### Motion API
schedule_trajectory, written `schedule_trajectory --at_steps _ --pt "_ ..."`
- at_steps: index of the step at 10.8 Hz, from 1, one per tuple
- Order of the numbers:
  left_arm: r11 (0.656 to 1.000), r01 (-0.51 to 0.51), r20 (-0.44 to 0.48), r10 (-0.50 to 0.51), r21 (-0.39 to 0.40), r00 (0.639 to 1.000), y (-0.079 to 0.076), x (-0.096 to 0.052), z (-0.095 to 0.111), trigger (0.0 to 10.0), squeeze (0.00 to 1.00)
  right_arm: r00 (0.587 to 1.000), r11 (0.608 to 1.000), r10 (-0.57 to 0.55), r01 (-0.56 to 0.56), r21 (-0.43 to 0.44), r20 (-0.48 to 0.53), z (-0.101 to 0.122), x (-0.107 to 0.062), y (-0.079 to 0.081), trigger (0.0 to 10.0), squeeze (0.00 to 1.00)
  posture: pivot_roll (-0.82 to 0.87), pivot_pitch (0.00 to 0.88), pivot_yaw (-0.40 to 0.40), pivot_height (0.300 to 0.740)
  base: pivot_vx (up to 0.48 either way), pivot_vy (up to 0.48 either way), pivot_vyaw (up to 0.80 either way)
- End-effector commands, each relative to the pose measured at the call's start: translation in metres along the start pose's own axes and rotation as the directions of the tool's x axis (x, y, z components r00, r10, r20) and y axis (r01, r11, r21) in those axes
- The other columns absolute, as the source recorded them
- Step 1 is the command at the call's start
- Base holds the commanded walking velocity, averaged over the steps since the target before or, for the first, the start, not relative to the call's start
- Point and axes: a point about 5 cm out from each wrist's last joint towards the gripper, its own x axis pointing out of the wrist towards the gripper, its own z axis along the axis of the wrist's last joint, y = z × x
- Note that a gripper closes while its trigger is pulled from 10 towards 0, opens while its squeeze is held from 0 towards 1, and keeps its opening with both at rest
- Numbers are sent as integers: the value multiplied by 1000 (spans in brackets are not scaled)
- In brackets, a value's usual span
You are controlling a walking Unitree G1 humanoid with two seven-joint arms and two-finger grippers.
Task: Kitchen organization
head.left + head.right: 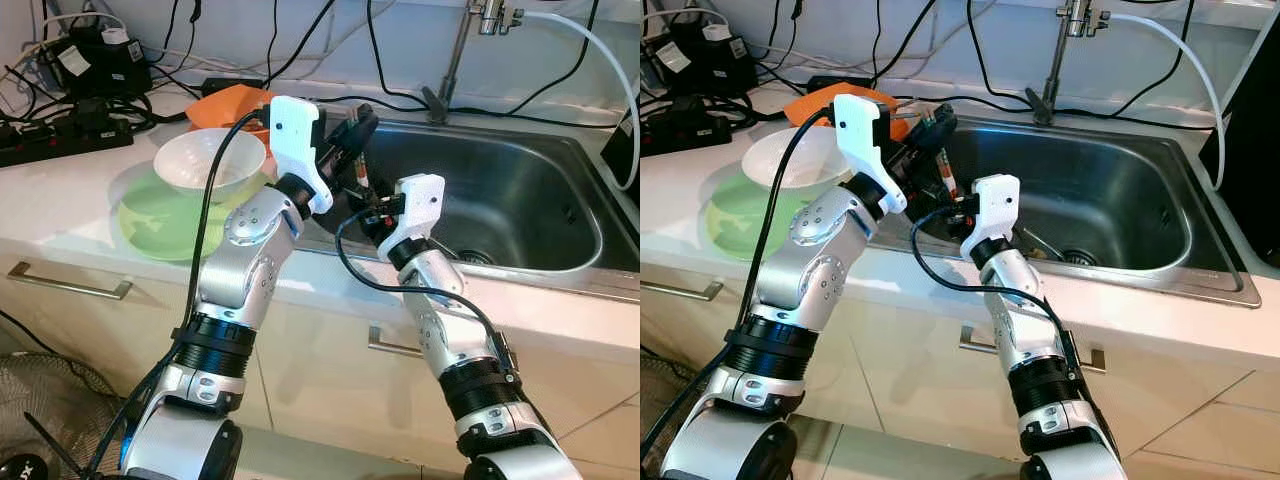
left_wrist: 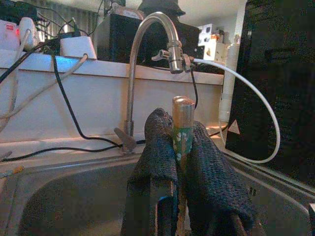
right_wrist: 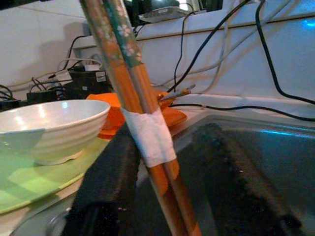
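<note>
Pinching chopsticks (image 2: 182, 129): left claw (image 2: 178, 147)

Sink (image 1: 540, 215) set in the counter (image 1: 60, 200) at right, tap (image 1: 455, 60) behind it, bowl (image 1: 208, 160) on a plate (image 1: 150, 225) left of the sink, another dish (image 1: 225, 105) behind the bowl, power strips (image 1: 60, 140) at far left, chopsticks (image 1: 943, 172) over the sink's left edge.
</note>
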Motion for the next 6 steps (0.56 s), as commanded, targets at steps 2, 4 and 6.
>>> schedule_trajectory --at_steps 2,4,6 --pt "1000 6 -8 -6 -23 1000 0 -1 -2 10000 0 999 1000 5 -5 1 38 9 5 1 0 0 173 0 30 740 0 0 0" --pt "999 2 -1 -2 -38 1000 0 0 -1 10000 0 999 1000 4 -4 2 35 8 5 1 0 0 175 0 29 740 0 0 0" --pt "998 0 -1 0 -57 1000 1 -1 -1 10000 1000 1000 1000 0 0 2 31 7 4 0 0 0 176 0 29 740 0 0 0"
